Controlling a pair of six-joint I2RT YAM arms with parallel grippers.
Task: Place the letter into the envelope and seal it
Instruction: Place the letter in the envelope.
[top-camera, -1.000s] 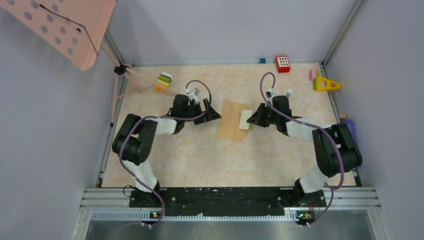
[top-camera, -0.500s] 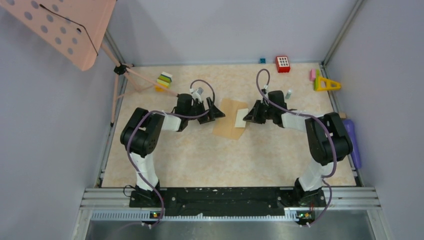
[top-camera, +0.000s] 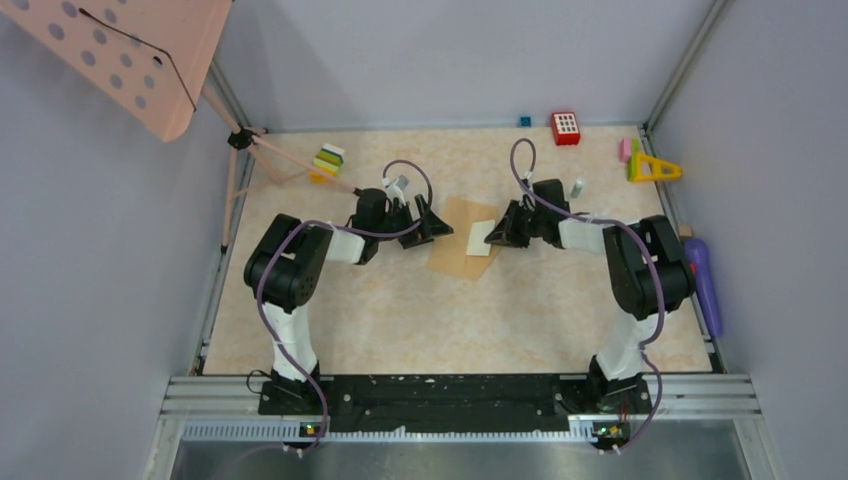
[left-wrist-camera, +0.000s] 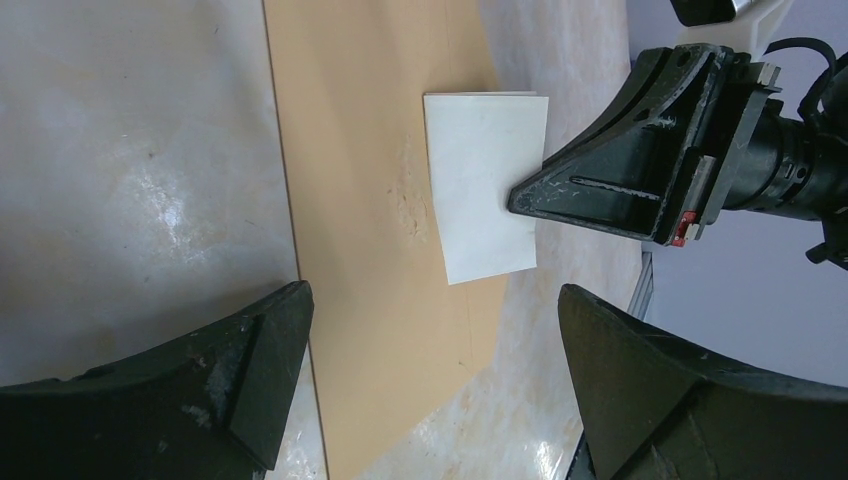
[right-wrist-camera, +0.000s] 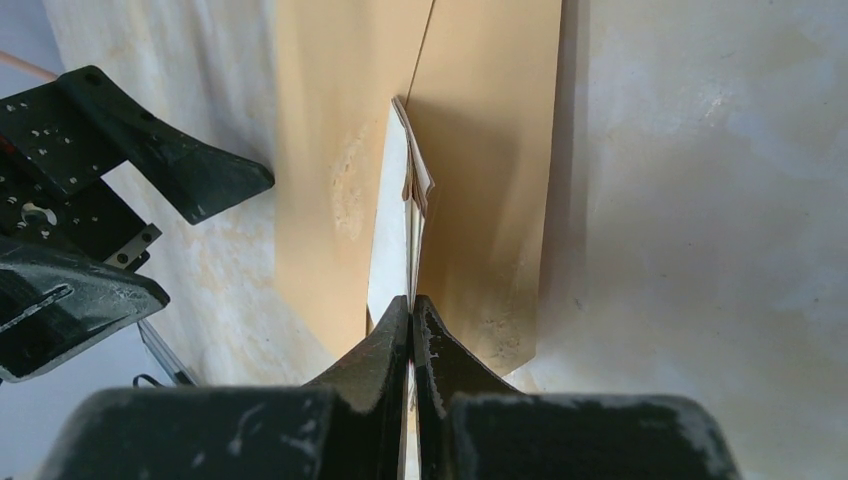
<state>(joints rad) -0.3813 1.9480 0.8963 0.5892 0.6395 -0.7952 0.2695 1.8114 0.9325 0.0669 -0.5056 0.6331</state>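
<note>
Tan envelope (top-camera: 450, 255) flat, frame centre. Right gripper (top-camera: 497, 236) clenched on white letter (top-camera: 480, 238) lying over it. Left gripper (top-camera: 437, 224) spread, empty. We advise low, flat slide into mouth, left pinning envelope.

Marbled beige tabletop (top-camera: 400, 320), grey walls (top-camera: 450, 60), pink perforated stand (top-camera: 130, 50).

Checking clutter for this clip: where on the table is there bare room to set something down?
Free: the wide table strip between the envelope and the base rail; also the back middle between the stacked blocks and red block. Crowded: around the envelope, flanked by left fingers and right fingers holding the letter.
</note>
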